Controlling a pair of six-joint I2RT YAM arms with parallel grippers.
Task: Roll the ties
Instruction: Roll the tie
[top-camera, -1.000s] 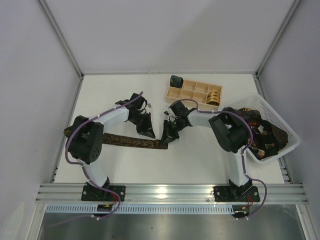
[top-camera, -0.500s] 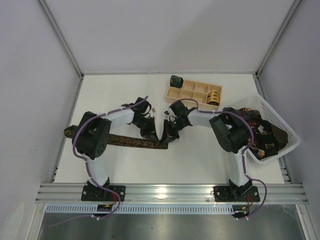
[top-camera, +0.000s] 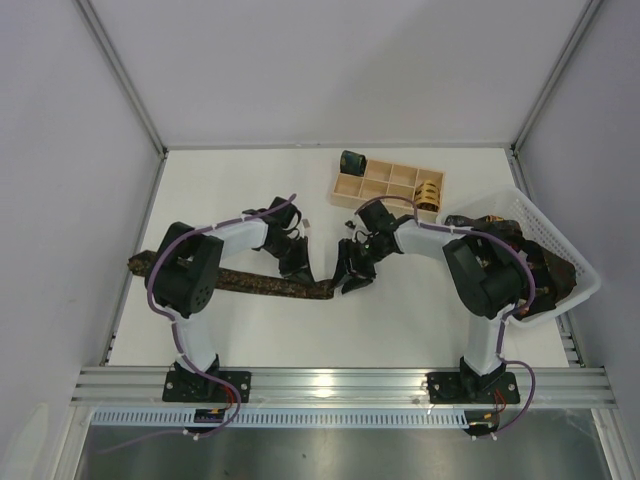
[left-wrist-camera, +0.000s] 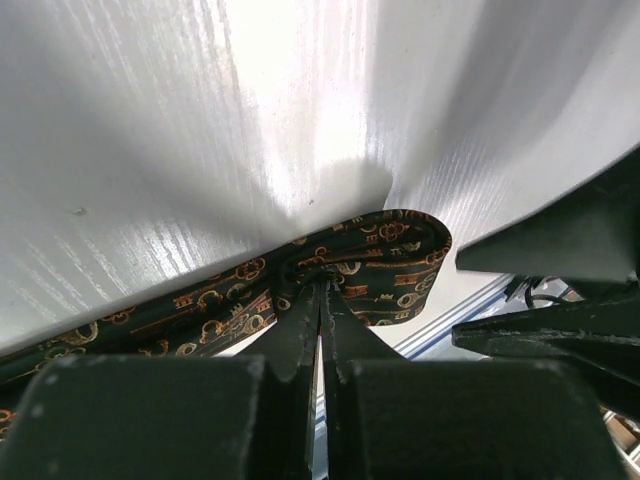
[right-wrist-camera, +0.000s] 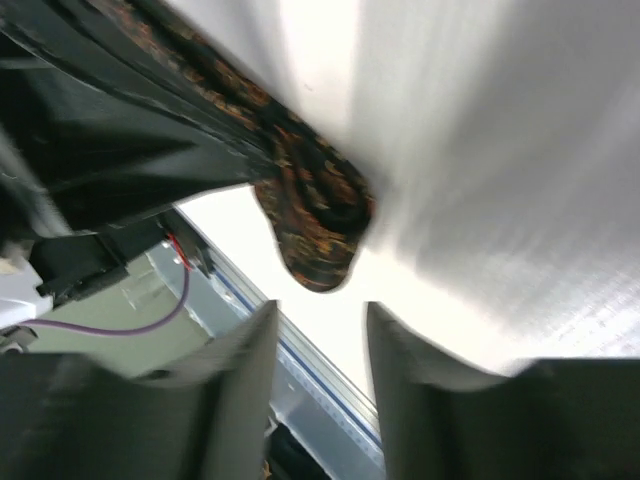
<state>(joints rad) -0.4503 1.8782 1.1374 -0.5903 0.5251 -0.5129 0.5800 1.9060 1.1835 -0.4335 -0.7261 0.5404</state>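
Tie (top-camera: 250, 281) lies flat on worktop (top-camera: 230, 200), running left to right across the near-centre. Its right end is folded over into a small loop. Left tool (top-camera: 303, 272) is pinched closed on tie at that fold. Right tool (top-camera: 350, 283) sits just right of the loop, fingers apart, gripping nothing. Green coil (top-camera: 351, 161) is at the far-left corner of tray (top-camera: 385, 185), gold coil (top-camera: 429, 192) in its right end. More ties (top-camera: 555, 275) are piled in basket (top-camera: 525, 207), right side.

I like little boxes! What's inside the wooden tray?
A tan-gold rolled tie in a right-end compartment, a dark green roll at the far-left corner. Anything beneath them is hidden.
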